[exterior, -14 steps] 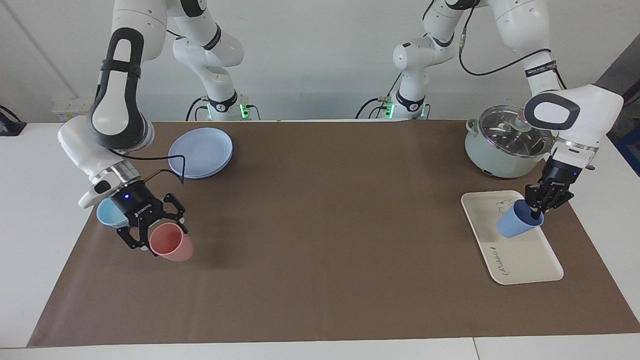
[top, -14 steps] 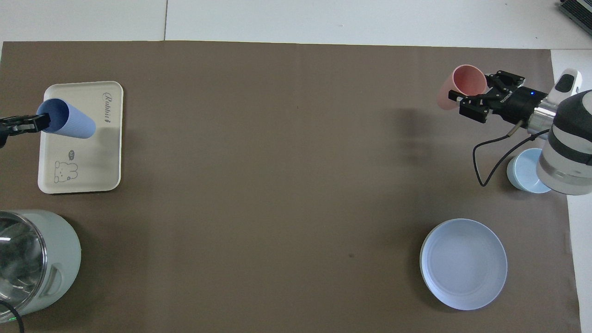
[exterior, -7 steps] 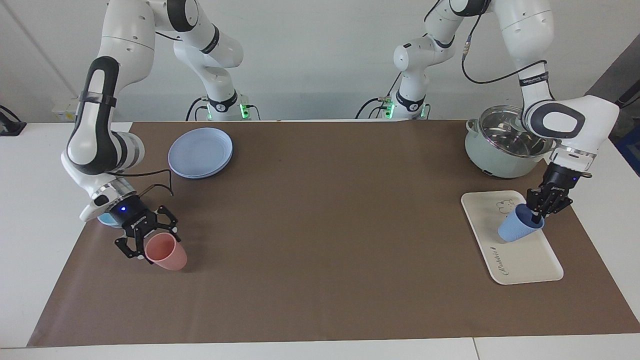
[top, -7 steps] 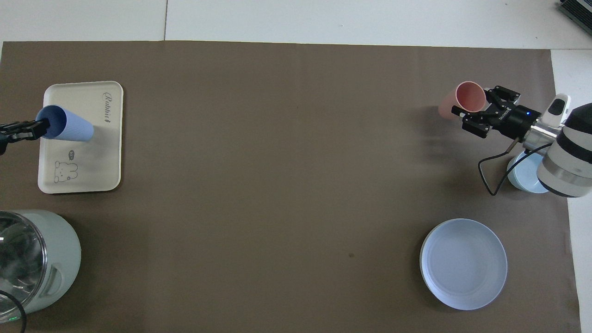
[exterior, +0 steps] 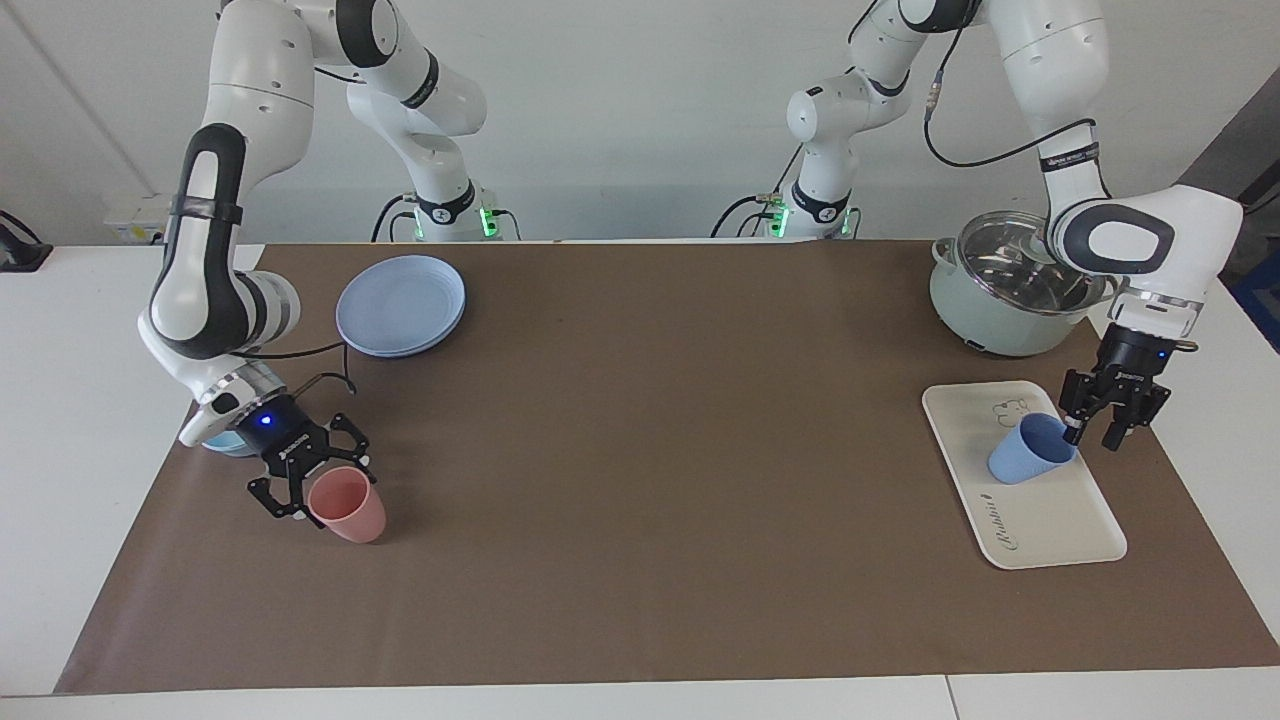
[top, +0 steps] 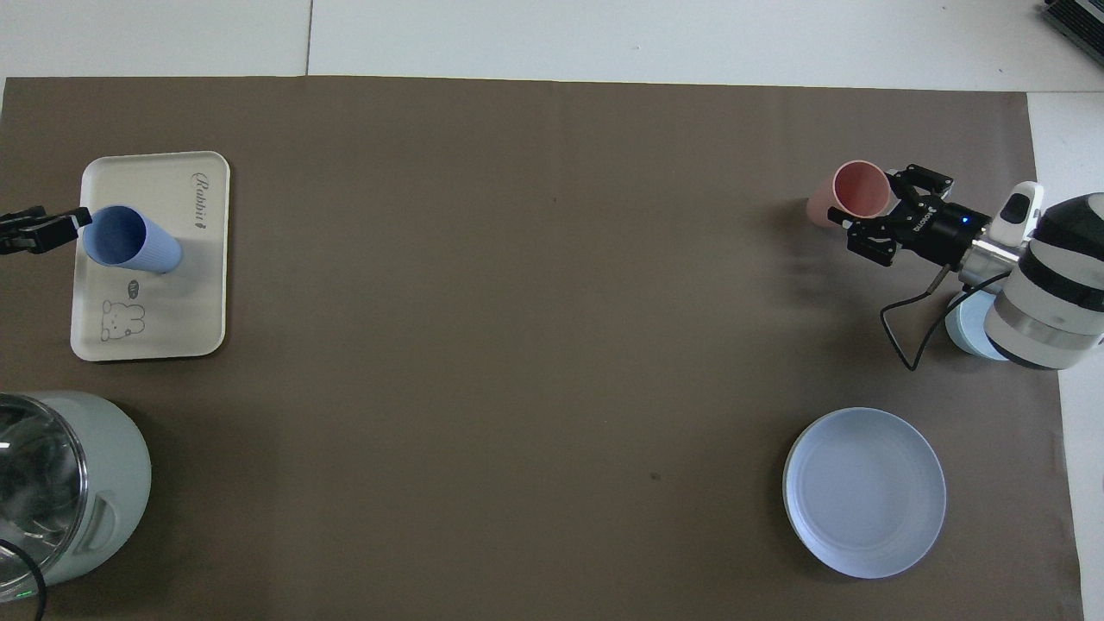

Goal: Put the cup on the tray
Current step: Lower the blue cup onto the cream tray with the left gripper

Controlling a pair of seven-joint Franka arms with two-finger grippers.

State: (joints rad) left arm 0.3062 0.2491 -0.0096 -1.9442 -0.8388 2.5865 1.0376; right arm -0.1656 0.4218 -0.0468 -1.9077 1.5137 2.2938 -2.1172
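Observation:
The periwinkle-blue cup [exterior: 1030,463] [top: 131,242] rests on the cream-white tray [exterior: 1050,530] [top: 177,328] at the left arm's end of the table, mouth up and leaning a little. My left gripper [exterior: 1092,437] [top: 73,226] is open right beside the cup's rim, over the tray's edge, with one finger close against the rim. At the right arm's end, my right gripper [exterior: 312,500] [top: 865,222] is shut on the rim of a pink cup [exterior: 350,508] [top: 849,191] whose base is down at the brown mat.
A round blue plate [exterior: 400,305] [top: 864,492] lies nearer the robots than the pink cup. A light-blue bowl [exterior: 222,442] [top: 968,326] is partly hidden under the right arm. A pale green pot [exterior: 1010,295] [top: 60,483] stands between the tray and the robots.
My left gripper lowered the blue cup onto the tray, then opened and let it go. My right gripper brought the pink cup down to the mat, still gripping it.

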